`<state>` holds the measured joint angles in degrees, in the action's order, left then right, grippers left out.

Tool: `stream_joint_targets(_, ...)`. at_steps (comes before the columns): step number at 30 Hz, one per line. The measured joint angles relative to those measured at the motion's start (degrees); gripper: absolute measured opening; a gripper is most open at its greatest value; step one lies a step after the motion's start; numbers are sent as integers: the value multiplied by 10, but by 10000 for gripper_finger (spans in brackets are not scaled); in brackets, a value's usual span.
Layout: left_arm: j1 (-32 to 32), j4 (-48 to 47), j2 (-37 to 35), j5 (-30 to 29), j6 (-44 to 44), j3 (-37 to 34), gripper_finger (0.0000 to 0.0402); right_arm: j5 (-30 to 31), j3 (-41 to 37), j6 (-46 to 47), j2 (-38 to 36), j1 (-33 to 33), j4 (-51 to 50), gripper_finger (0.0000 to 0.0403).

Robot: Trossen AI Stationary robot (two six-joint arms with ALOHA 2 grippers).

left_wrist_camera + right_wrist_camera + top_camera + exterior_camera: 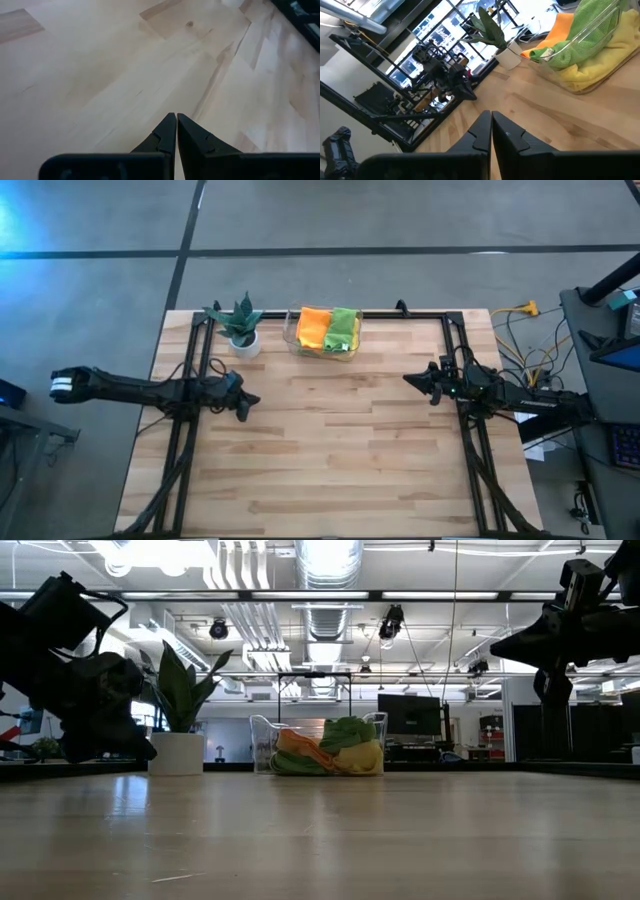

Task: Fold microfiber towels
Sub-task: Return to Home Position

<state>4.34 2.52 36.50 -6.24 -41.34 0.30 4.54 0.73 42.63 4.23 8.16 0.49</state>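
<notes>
Sitting in bin (292,332), towels (327,329) run lengthwise toward far edge; left gripper (176,116), right gripper (490,114) closed, empty.

A: Low camera status?
B: I read towels (345,732) in the clear bin (259,743) at frame centre, plant (178,692) just left. Left arm (85,700) at left edge, right arm (565,635) upper right.

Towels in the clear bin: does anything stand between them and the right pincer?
Nothing visible does: bare tabletop lies between the right pincer and the towels in their bin; the potted plant stands beyond it.
</notes>
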Motion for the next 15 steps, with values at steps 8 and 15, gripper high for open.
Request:
stream_joint_targets(8,0,0,32,0,0,0,0,0,0,0,0,0,0,9)
stream_joint_targets(15,0,0,64,0,0,1,0,0,0,0,0,0,0,9)
